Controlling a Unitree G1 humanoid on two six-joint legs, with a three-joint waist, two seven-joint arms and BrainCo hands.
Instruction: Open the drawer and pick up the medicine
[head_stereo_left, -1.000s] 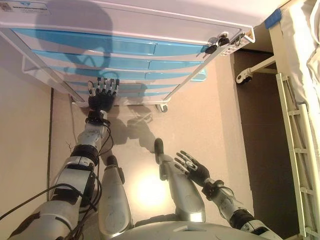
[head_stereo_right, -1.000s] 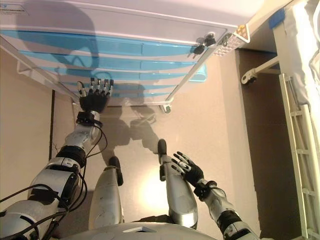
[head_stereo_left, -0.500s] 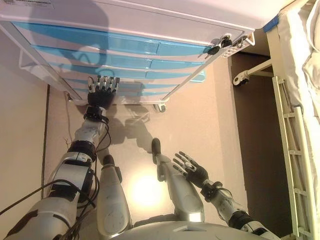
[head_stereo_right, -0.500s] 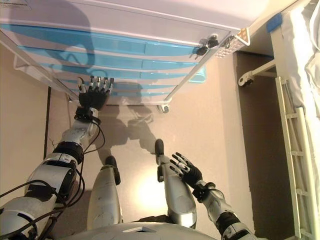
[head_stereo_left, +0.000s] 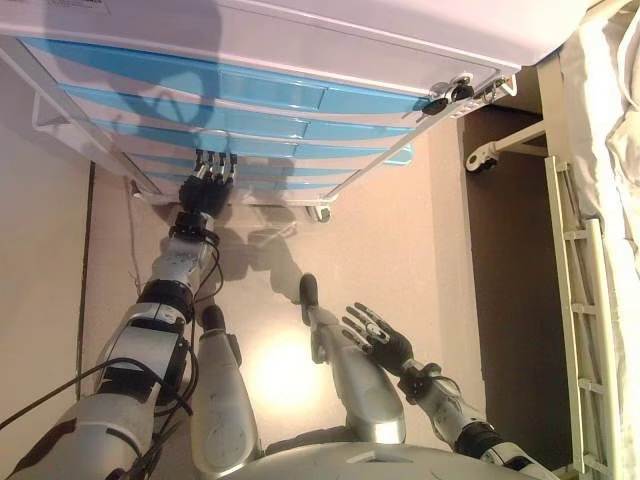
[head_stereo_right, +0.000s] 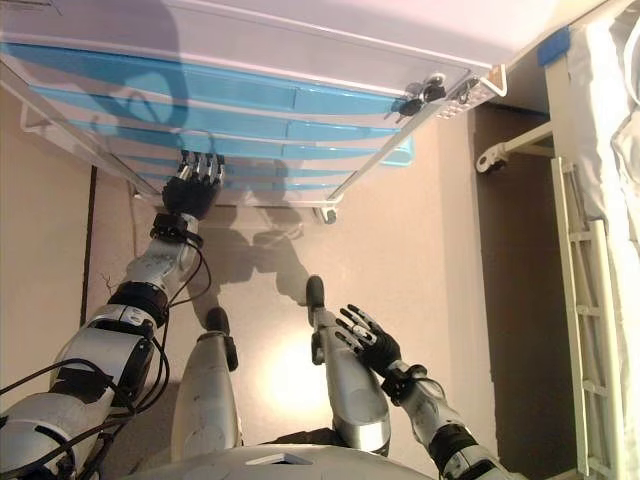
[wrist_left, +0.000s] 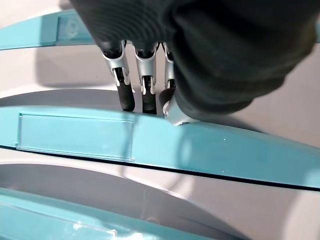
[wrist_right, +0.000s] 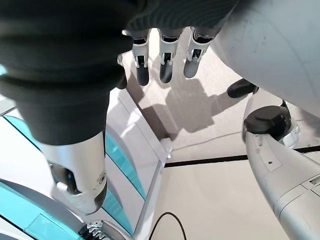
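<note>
Your left hand (head_stereo_left: 207, 183) has barely moved at the drawer cabinet (head_stereo_left: 300, 40) over the last second and now has its fingertips (wrist_left: 125, 100) at the top edge of one of the lower blue drawers (wrist_left: 210, 150), the fingers reaching forward and clearly bent. In the left wrist view they dip into the gap just above that drawer front, but they do not look hooked round it yet, so I judge the pull has not begun. Every drawer (head_stereo_left: 270, 90) is shut, flush with the frame. That means the medicine is not in sight; it is presumably inside one of them, and neither hand holds it.

Your right hand (head_stereo_right: 365, 340) hangs low over the floor (head_stereo_left: 400, 230) with fingers spread and empty, well apart from the cabinet.

A white label (head_stereo_left: 60, 5) sits at the cabinet's top left corner, its print too small to read. The clear label holder (wrist_left: 75, 137) on the drawer front shows no writing. Keys (head_stereo_left: 445, 98) hang at the cabinet's right side
</note>
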